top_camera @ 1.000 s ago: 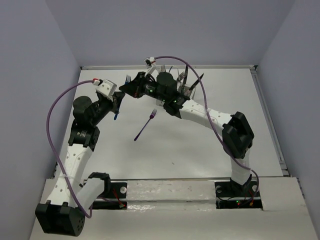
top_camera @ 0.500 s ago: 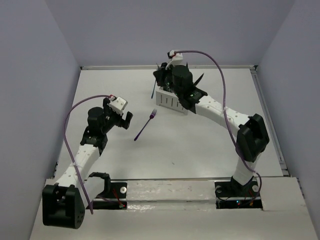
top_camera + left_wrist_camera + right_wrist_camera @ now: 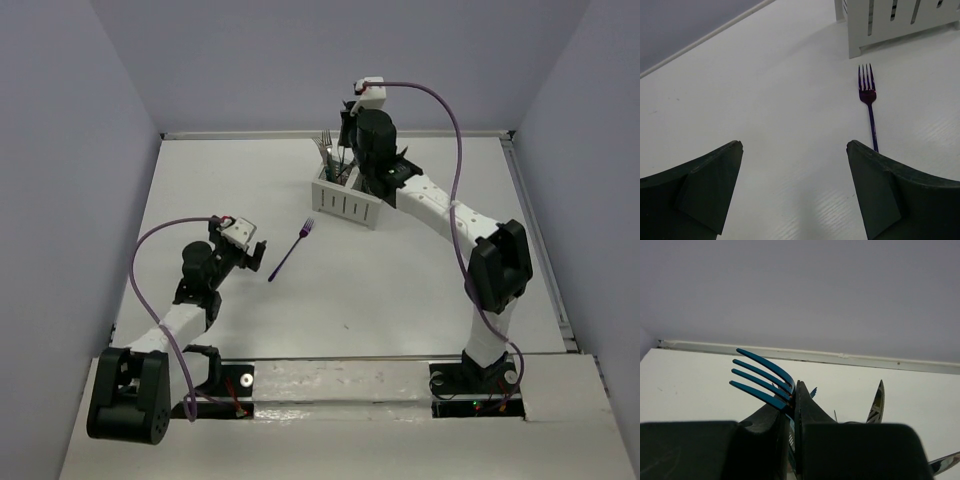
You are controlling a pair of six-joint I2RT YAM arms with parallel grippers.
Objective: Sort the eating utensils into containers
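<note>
Nearest the bases, the left arm (image 3: 188, 292) sat folded low over the worktop (image 3: 400, 290). The left jaws stood wide apart and held nothing; in the left wrist view both dark fingers (image 3: 705, 190) framed bare white surface. Just beyond them a purple fork (image 3: 869, 107) lay flat on the worktop, apart from both fingers, its tines pointing toward the white slotted caddy (image 3: 890, 25). From above, that fork (image 3: 290, 252) lay on a diagonal between the left arm and the caddy (image 3: 347, 202), touching neither.

Farther back, the right arm (image 3: 450, 215) reached across to the caddy's far left end. The right jaws were pressed together on a blue fork (image 3: 762, 377), gripping it below the tines, which pointed up and away from the fingers (image 3: 815, 415). Its handle was hidden by the fingers, so whether it reached into a compartment could not be told. Beside it rose a serrated knife (image 3: 876, 402). From above, silver forks (image 3: 327, 150) stood upright in that end of the caddy, just beside the right jaws.
</note>
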